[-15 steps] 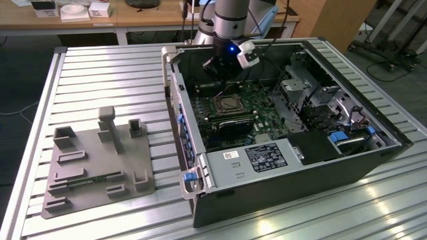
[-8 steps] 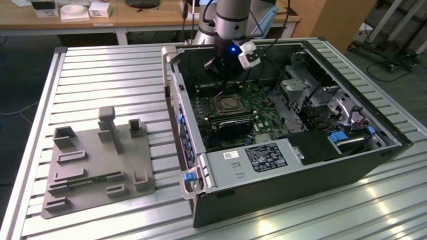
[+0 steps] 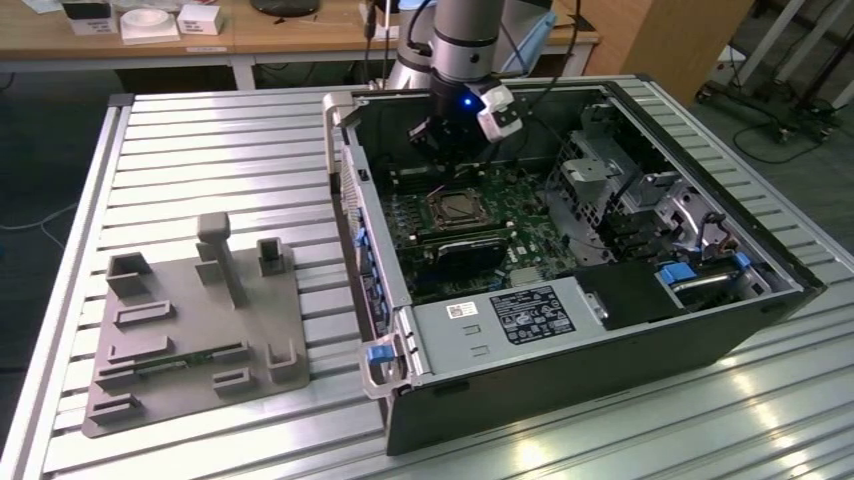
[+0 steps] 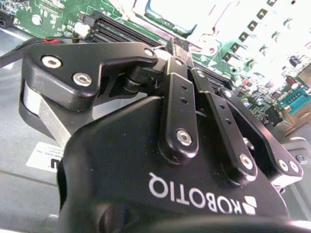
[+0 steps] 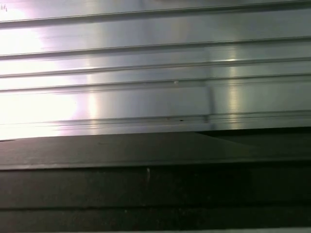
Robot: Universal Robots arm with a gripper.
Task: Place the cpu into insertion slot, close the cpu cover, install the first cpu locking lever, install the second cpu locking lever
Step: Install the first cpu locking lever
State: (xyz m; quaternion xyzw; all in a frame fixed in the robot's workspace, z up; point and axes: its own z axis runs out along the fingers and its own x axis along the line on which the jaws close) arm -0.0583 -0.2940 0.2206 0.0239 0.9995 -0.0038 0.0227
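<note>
The open computer case lies on the slatted table with its green motherboard facing up. On the board is the insertion slot, a square socket with a silvery rim. My gripper hangs inside the case just behind the socket, a little above the board. In the second wrist view the black fingers meet at the gripper's tip, shut with nothing visible between them. Just beyond the tip is the insertion slot, holding a pale silvery surface washed out by glare. I cannot tell the cpu from the cpu cover there.
Grey moulded fixture block stands on the table at the exterior view's left. A drive cage and a silvery grey box with a label crowd the case around the board. Long memory slots run beside the socket. Aluminium slats.
</note>
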